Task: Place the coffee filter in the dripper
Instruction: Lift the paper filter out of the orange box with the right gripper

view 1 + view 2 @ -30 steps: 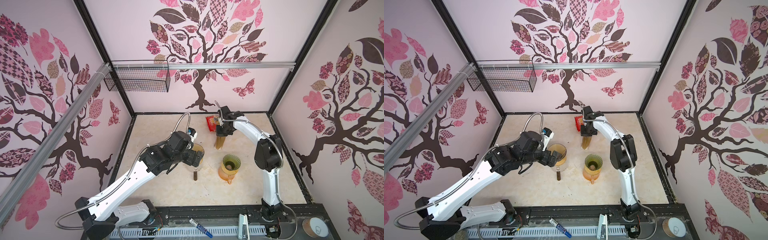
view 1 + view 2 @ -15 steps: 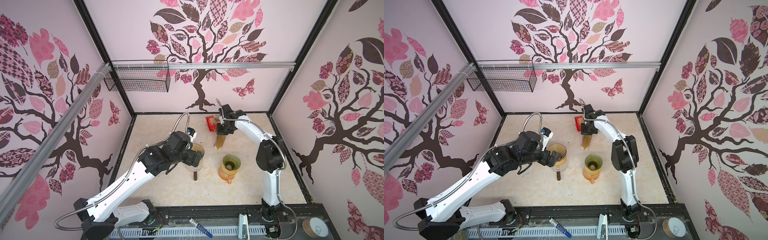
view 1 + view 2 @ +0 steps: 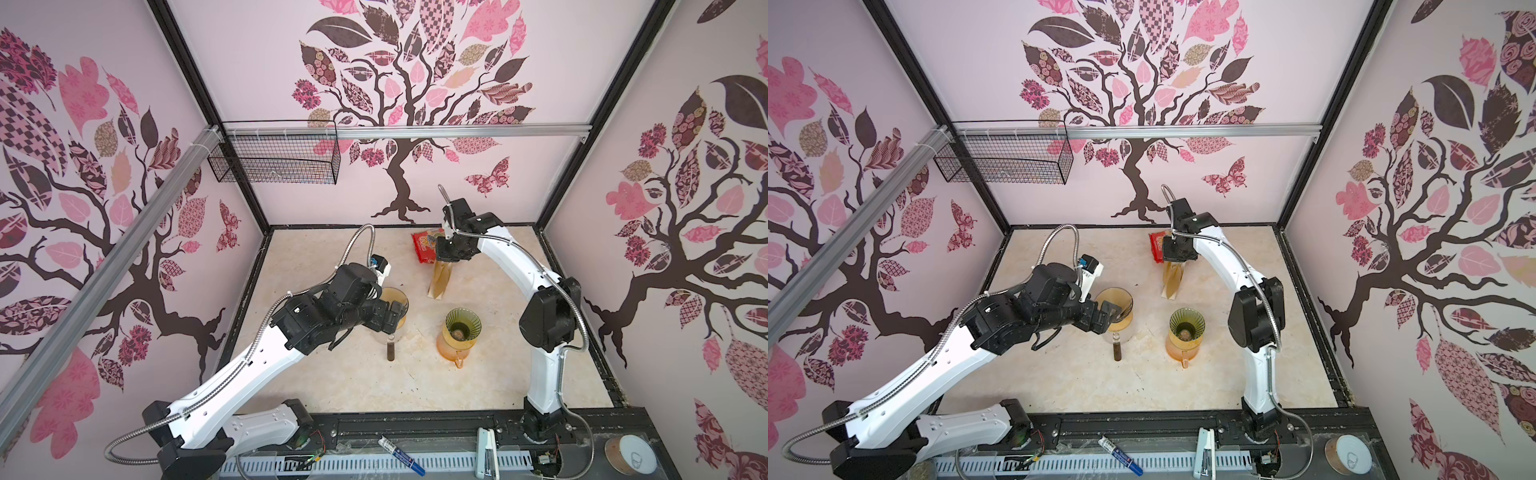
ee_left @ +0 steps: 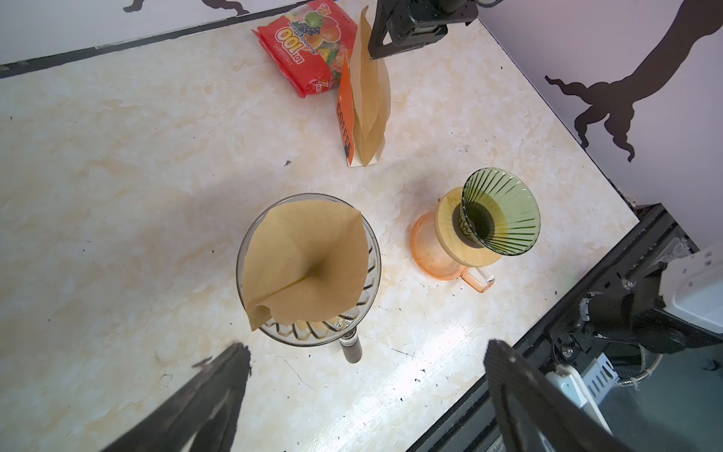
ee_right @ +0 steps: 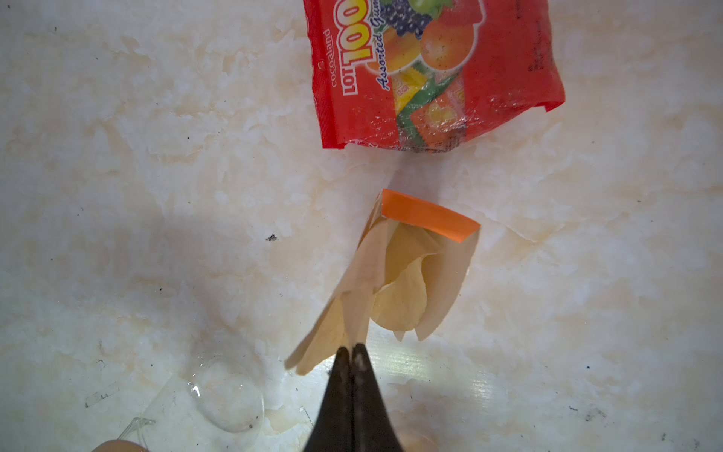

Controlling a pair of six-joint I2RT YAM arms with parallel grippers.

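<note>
Filter paper (image 4: 309,254) sits in glass dripper (image 4: 373,270) just ahead of the wide-spread left claw (image 4: 365,348), while right claw (image 5: 351,348) pinches a second filter (image 5: 354,313).

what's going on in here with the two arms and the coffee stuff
The left gripper hangs with its jaws wide open over the clear glass dripper, which already has a brown paper filter sitting in it. The right gripper is shut on the top edge of a second filter standing in the orange filter pack, near the red candy bag. The green dripper on the orange carafe is empty.
</note>
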